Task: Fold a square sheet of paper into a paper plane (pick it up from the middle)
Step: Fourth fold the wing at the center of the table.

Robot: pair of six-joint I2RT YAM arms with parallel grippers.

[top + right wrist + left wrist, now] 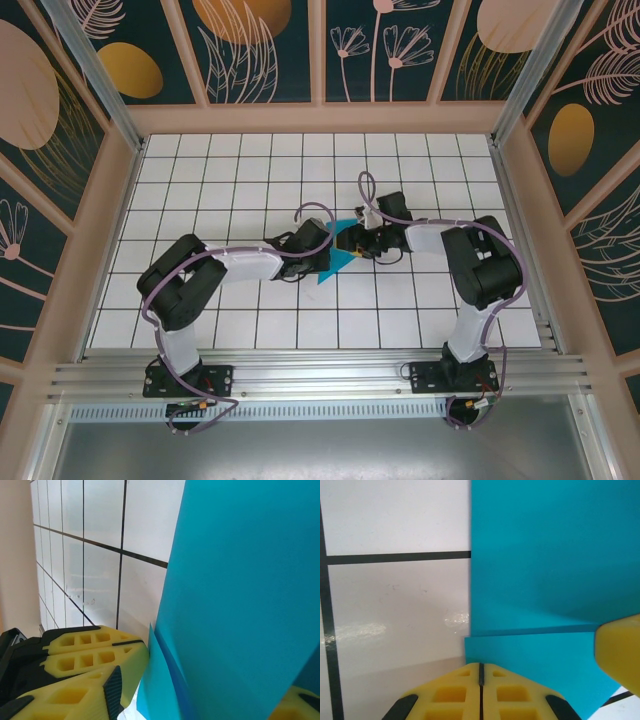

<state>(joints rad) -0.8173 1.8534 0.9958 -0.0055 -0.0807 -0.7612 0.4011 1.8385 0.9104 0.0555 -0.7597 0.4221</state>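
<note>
Resting nearest, the left gripper [480, 666] has its yellow fingers squeezed together with nothing between them. Their tips are set against the face of the paper [545, 555], close to a folded edge. Just past them the teal paper lies partly doubled on the white table [395, 605], at its middle between the two arms. Farther on, the right gripper [220, 680] has its fingers apart, with the paper rising between them, unclamped. A fold looks under way, with the left gripper pinning and the right turning a flap. Next, the right fingers need to close on that flap and carry it over squarely once the left opens.
</note>
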